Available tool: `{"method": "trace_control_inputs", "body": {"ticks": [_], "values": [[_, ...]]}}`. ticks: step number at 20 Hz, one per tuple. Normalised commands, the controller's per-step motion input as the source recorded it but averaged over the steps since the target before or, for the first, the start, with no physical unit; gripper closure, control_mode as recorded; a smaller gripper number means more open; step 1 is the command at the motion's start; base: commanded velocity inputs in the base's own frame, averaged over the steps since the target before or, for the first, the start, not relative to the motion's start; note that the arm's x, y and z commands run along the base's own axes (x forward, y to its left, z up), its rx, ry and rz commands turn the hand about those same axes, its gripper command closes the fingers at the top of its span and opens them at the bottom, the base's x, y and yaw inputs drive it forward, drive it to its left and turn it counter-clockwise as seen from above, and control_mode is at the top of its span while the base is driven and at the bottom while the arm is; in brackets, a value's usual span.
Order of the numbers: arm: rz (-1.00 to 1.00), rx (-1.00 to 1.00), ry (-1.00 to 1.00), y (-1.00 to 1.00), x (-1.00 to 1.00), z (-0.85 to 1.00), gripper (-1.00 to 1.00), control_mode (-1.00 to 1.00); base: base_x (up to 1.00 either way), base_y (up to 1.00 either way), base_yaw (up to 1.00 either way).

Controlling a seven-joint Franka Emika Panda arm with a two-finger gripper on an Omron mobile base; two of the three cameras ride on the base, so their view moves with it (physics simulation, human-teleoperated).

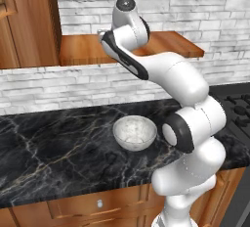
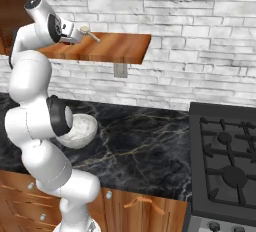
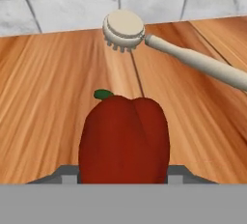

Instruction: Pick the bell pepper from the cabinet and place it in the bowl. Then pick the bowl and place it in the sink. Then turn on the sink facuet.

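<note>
The dark-red bell pepper [image 3: 124, 138] with its green stem stands on the brown cabinet shelf [image 3: 43, 97], right in front of the hand camera. My gripper [image 3: 123, 172] has a fingertip pressed against each side of it. From the base cameras the hand reaches over the cabinet shelf [image 1: 83, 50] beside the tall door [image 1: 24, 20]; the gripper [image 2: 79, 32] hides the pepper there. The white-grey speckled bowl [image 1: 135, 132] sits empty on the black marble counter below, also seen as the bowl [image 2: 80, 128] behind my arm. Sink and faucet are out of view.
A pale beige long-handled meat mallet [image 3: 159, 42] lies on the shelf just beyond the pepper, its head near the brick wall. A black stove [image 2: 225, 156] adjoins the counter [image 1: 58, 147] on the right. Wooden drawers with knobs run under the counter.
</note>
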Motion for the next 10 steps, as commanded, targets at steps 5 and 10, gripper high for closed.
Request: {"method": "trace_control_inputs", "body": {"ticks": [5,10], "values": [[0.00,0.00,-0.06,-0.02,-0.79,0.00,1.00,-1.00,0.00,0.00,0.00],[0.00,0.00,0.00,-0.11,-1.00,-0.16,1.00,-1.00,0.00,0.00,0.00]]}}
